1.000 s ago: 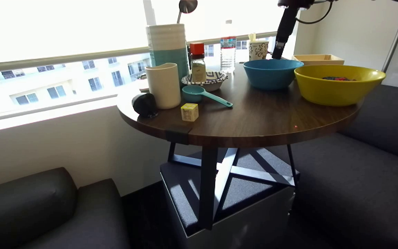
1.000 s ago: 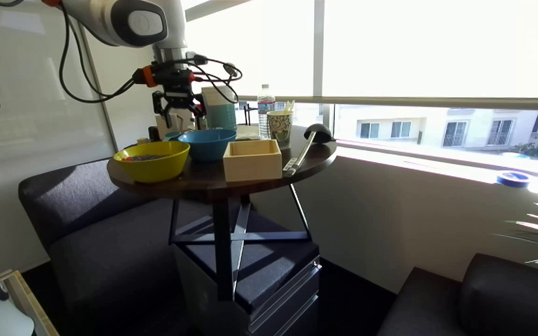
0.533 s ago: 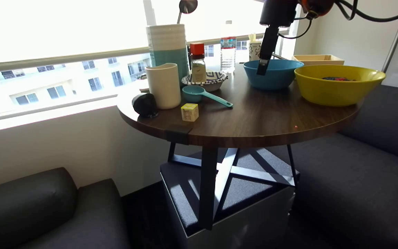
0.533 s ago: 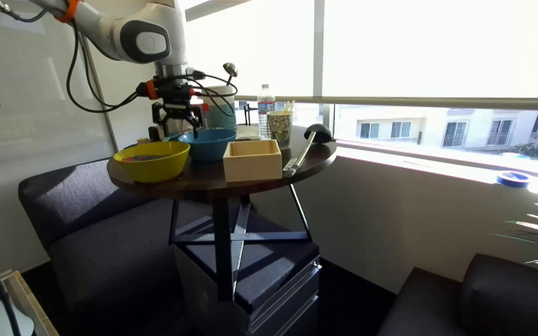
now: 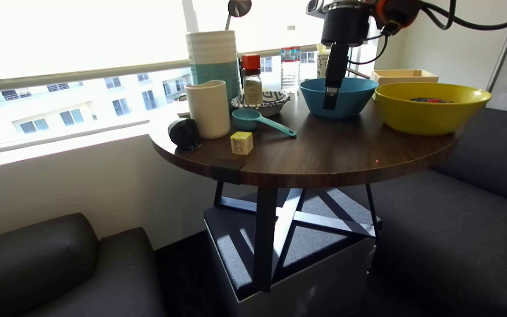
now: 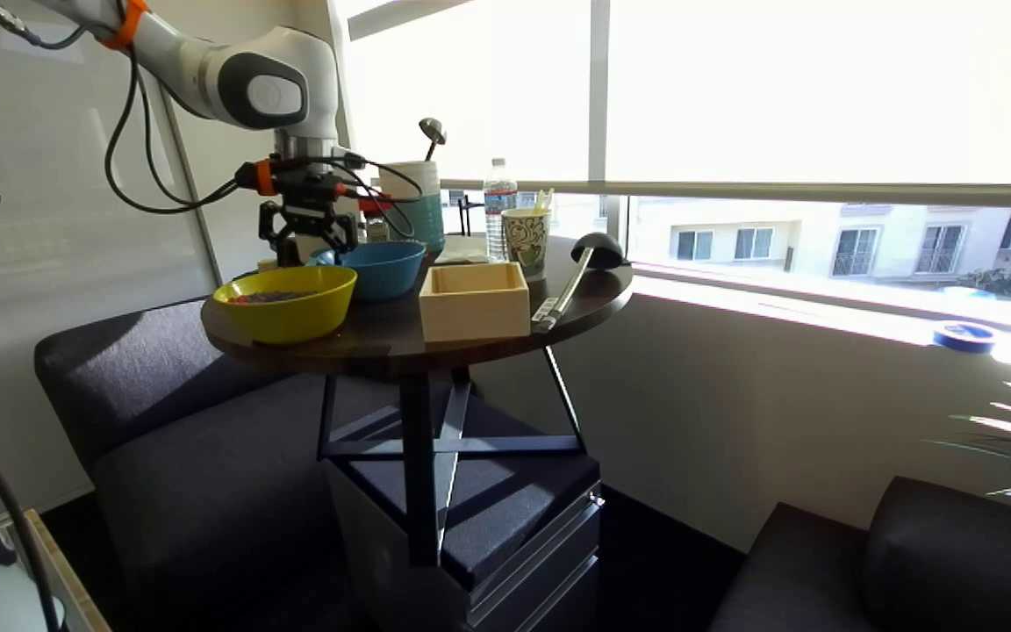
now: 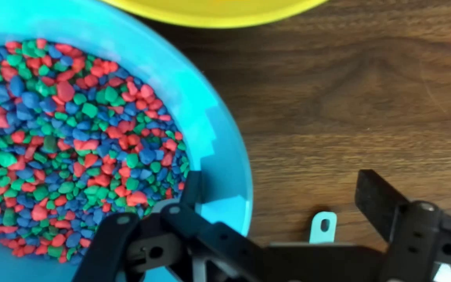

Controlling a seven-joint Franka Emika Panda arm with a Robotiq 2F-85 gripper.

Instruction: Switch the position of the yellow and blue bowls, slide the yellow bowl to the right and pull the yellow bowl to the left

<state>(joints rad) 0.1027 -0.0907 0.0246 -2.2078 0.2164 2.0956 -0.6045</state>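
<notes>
The blue bowl (image 5: pixel 359 101) stands upright on the round table, also in an exterior view (image 6: pixel 391 272). In the wrist view (image 7: pixel 182 78) it holds red, green and blue pebbles. The yellow bowl (image 5: pixel 429 116) stands close beside it, also in an exterior view (image 6: pixel 295 318), with pebbles inside; its rim shows in the wrist view (image 7: pixel 225 19). My gripper (image 7: pixel 281 183) is open and straddles the blue bowl's rim. One finger is inside the wall, the other outside, apart from the rim. It also shows in both exterior views (image 5: pixel 330 99) (image 6: pixel 312 254).
A wooden box (image 6: pixel 475 314) and a ladle (image 6: pixel 569 285) lie near the bowls. A teal scoop (image 5: pixel 275 125) has its handle under the gripper in the wrist view (image 7: pixel 322 231). A cream cup (image 5: pixel 209 110), patterned bowl (image 5: pixel 273 105), block (image 5: pixel 241 143) and water bottle (image 5: pixel 290 72) stand around.
My gripper has come down over the blue bowl's rim and moved leftward in both exterior views. The blue bowl has shifted slightly the same way. The yellow bowl has not moved.
</notes>
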